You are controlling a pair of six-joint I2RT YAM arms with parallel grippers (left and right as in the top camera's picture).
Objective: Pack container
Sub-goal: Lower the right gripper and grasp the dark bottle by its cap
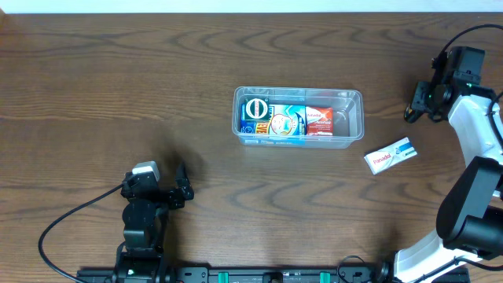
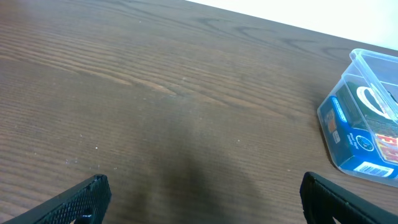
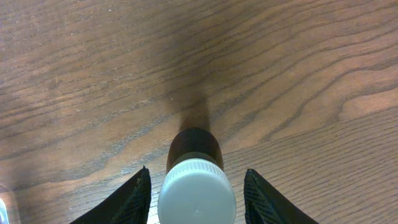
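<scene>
The dark brown wood-grain desk [image 1: 94, 94] carries the clear, colourless plastic rectangular container with rounded corners and a rim [image 1: 352, 118], which sits about midway between the left and right edges, its long side parallel to the far edge. Three small cartons stand packed side by side in it: a blue carton with a white ring [image 1: 255, 118] at the left end, a blue-and-yellow carton [image 1: 286, 122] in the middle and a red-and-white carton [image 1: 319, 120] beside that; the container's right end holds nothing. A white flat carton with red and blue print [image 1: 391, 155] lies tilted on the wood, near the container's right end, toward the near edge. Close to the right edge, the right gripper [image 3: 198, 171] straddles a brown bottle with a white cap [image 3: 196, 146], jaws parted, wood visible on each side. Toward the near left corner, the left gripper [image 2: 205, 205] hangs spread wide, empty.
</scene>
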